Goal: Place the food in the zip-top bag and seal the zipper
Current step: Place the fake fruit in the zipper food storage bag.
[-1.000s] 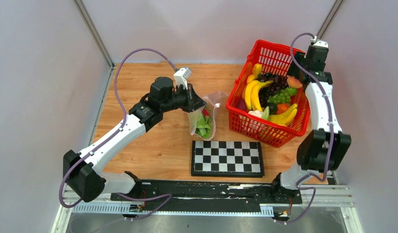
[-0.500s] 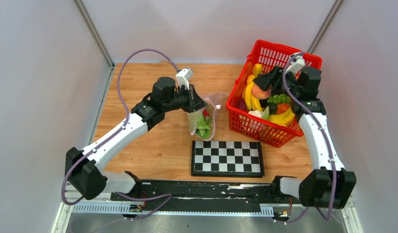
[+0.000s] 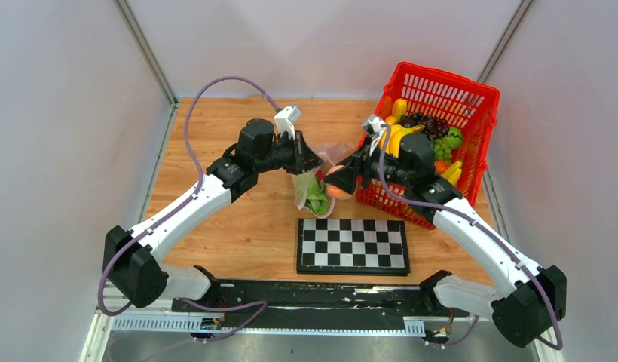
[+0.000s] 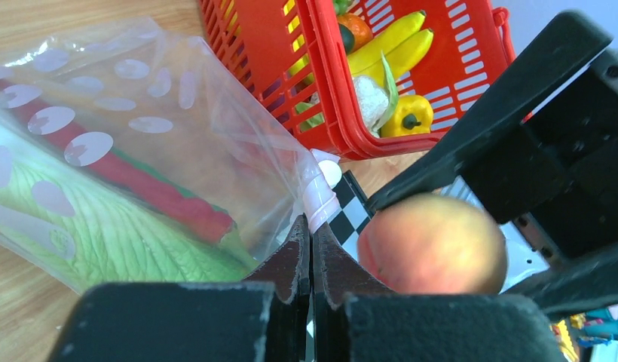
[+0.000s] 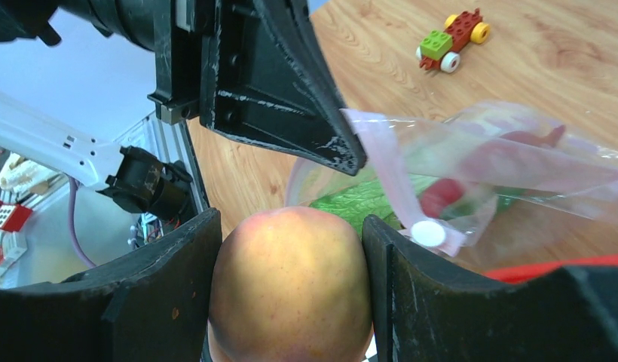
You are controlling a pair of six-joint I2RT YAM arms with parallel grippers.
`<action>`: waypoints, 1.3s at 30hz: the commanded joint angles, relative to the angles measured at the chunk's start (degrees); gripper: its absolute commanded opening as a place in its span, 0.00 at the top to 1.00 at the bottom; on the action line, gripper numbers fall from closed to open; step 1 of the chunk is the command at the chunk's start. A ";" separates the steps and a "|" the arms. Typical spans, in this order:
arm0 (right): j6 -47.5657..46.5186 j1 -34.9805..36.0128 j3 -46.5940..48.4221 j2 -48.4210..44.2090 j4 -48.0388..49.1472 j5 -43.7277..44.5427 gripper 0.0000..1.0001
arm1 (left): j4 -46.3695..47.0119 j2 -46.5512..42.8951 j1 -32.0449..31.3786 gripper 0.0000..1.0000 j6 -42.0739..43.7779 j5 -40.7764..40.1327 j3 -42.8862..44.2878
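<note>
- left tool (image 3: 312, 161): jaws pinched fully closed on the zipper (image 4: 319, 202), the pink strip at the bag's top edge.
- bag (image 3: 322, 175): near desk (image 3: 215, 143) centre, hanging below the left tool with its mouth up. Can't tell whether its bottom rests on the desk.
- inside the bag: lettuce (image 3: 316, 197) and a red piece (image 4: 166, 197).
- right tool (image 3: 338, 181): fingers spread around a peach (image 5: 291, 286), gripping it on both sides.
- peach sits at 3 o'clock of the bag mouth, just beside the zipper and outside the bag.
- basket (image 3: 442, 81): red, at 2 o'clock of the bag, holding bananas (image 3: 396, 136) and other toy fruit.
- chessboard (image 3: 352, 246): flat on the desk at 6 o'clock of the bag.
- brick car (image 5: 451, 36): on the desk beyond the bag, at 1 o'clock in the right wrist view.
</note>
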 commanded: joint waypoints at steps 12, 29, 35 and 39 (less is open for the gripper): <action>-8.00 13.10 -4.63 3.07 13.68 27.30 0.71 | 7.49 -3.14 -0.06 1.00 -8.32 2.28 3.35; -6.35 13.47 -1.38 7.16 29.42 50.66 0.64 | 11.59 -8.62 -0.07 1.00 -17.36 -2.00 4.91; -8.18 13.45 -2.04 9.34 36.93 44.60 0.61 | 8.84 -9.82 0.30 1.00 -12.84 -3.83 6.05; -13.19 13.47 2.08 9.45 28.44 35.41 0.64 | 1.17 -10.31 0.61 1.00 -5.91 -6.53 9.00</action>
